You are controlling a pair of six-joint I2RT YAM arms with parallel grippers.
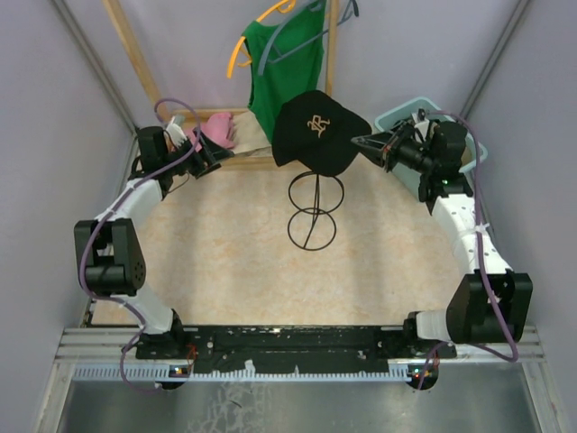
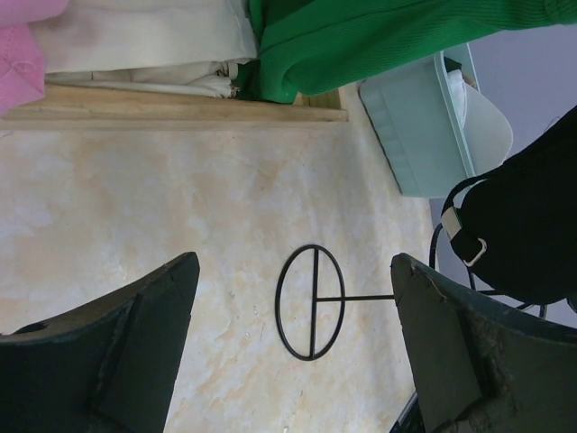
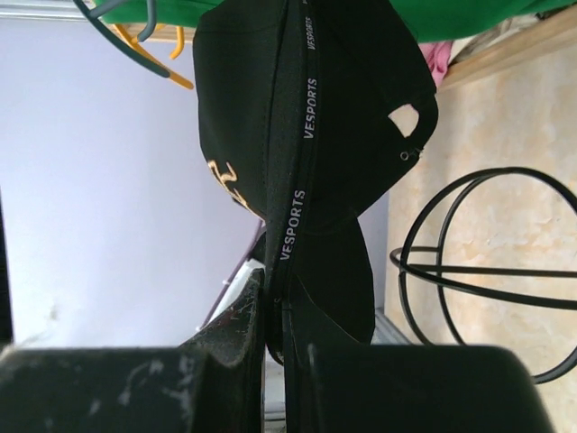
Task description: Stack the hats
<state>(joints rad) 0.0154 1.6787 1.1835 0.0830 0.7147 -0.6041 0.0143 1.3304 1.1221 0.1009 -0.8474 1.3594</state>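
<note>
Right wrist view: the right claw (image 3: 278,316) is pinched tight on the edge of the black cap with the gold emblem (image 3: 270,135). Its two fingers are pressed together, with the fabric and a lettered inner band between them. Top external view puts this cap over the head of the wire stand (image 1: 315,206), toward the far middle of the worktop (image 1: 225,253). It is held in the air, clear of the stand. The left claw (image 1: 206,155) hovers at the far left near the pink cloth (image 1: 219,132), its fingers (image 2: 135,343) spread wide with nothing between them. A white cap (image 2: 485,122) lies in the teal bin (image 2: 410,135) at the far right. A green shirt (image 1: 288,63) hangs behind the stand.
</note>
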